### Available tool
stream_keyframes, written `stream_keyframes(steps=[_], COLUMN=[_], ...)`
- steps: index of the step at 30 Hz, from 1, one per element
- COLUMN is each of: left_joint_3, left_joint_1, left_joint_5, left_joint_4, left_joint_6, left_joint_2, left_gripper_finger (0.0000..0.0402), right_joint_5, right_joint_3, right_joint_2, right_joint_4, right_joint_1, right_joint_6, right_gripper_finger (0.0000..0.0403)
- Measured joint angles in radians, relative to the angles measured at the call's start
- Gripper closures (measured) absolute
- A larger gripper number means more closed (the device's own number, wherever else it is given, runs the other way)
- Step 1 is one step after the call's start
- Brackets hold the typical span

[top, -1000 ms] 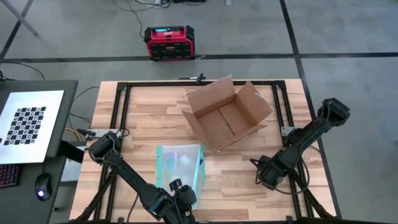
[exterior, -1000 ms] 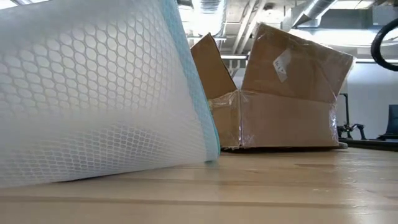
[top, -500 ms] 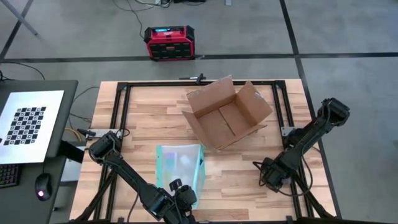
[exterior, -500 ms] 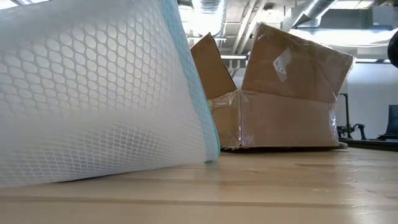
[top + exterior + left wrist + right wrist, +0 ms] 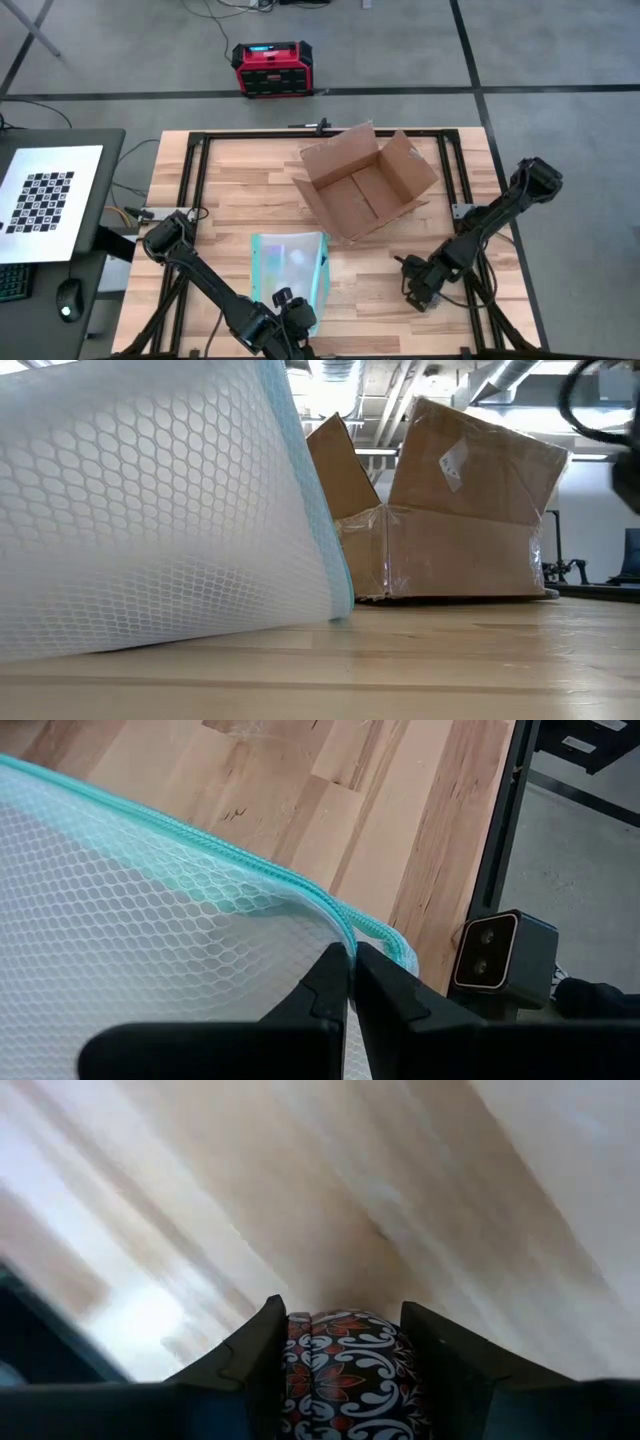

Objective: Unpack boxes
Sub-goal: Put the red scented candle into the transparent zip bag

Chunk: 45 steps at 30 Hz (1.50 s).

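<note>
Right wrist view: my right hand [image 5: 345, 1355] is clamped on a patterned item [image 5: 345, 1370], clear of the emptied box [image 5: 365, 185]; left hand [image 5: 352, 982] pinches shut on the pouch [image 5: 150, 960] (steadying it on the tabletop [image 5: 240, 180]).

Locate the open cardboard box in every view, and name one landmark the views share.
High view: cardboard box at the table's far middle, flaps spread.
Low view: box right of centre, behind the mesh pouch.
Left wrist view: not in it.
Right wrist view: not in it.
Shared landmark: the teal-edged mesh pouch, in the high, low and left wrist views.
</note>
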Motion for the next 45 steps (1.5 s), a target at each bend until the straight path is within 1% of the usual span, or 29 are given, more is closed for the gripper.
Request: stream_keyframes(steps=[2,4,8,10,12,15,18,23,27,30,34,38,42,45], left_joint_3=[0.0,0.0,0.0,0.0,0.0,0.0,0.0,0.0,0.0,0.0,0.0,0.0,0.0,0.0], left_joint_1=[0.0,0.0,0.0,0.0,0.0,0.002,0.002,0.002,0.002,0.002,0.004,0.007,0.008,0.008], left_joint_5=[0.0,0.0,0.0,0.0,0.0,0.0,0.0,0.0,0.0,0.0,0.0,0.001,0.001,0.0], left_joint_4=[0.0,0.0,0.0,0.0,0.0,0.0,0.0,0.0,0.0,-0.001,-0.002,-0.002,-0.001,0.0], left_joint_6=[0.0,0.0,0.0,0.0,0.0,0.0,0.0,0.006,0.007,0.007,0.007,0.007,0.008,0.008], left_joint_2=[0.0,0.0,0.0,0.0,0.0,0.0,0.0,0.0,0.0,0.0,0.0,0.0,0.0,0.0], left_gripper_finger=[0.0402,0.0402,0.0402,0.0402,0.0402,0.0402,0.0402,0.0402,0.0402,0.0402,0.0402,0.0402,0.0402,0.0402], right_joint_5=[0.04,0.105,0.247,0.301,0.329,0.348,0.349,0.35,0.35,0.348,0.295,0.204,0.19,0.187], right_joint_3=[0.0,0.0,0.0,0.0,0.0,0.011,0.065,0.227,0.351,0.441,0.525,0.556,0.555,0.555], right_joint_2=[0.0,0.0,0.0,0.013,0.041,0.123,0.233,0.398,0.51,0.572,0.647,0.667,0.663,0.628], right_joint_4=[0.064,0.139,0.326,0.44,0.568,0.758,0.848,0.877,0.878,0.882,0.873,0.88,0.859,0.801], right_joint_1=[-0.026,-0.054,-0.119,-0.155,-0.185,-0.227,-0.255,-0.291,-0.317,-0.333,-0.342,-0.345,-0.345,-0.345], right_joint_6=[-0.015,-0.027,-0.067,-0.097,-0.138,-0.184,-0.236,-0.345,-0.394,-0.412,-0.414,-0.459,-0.507,-0.563], right_gripper_finger=[0.0242,0.0242,0.0242,0.0242,0.0242,0.0242,0.0242,0.0242,0.0241,0.0222,0.0185,0.0167,0.0164,0.0163])
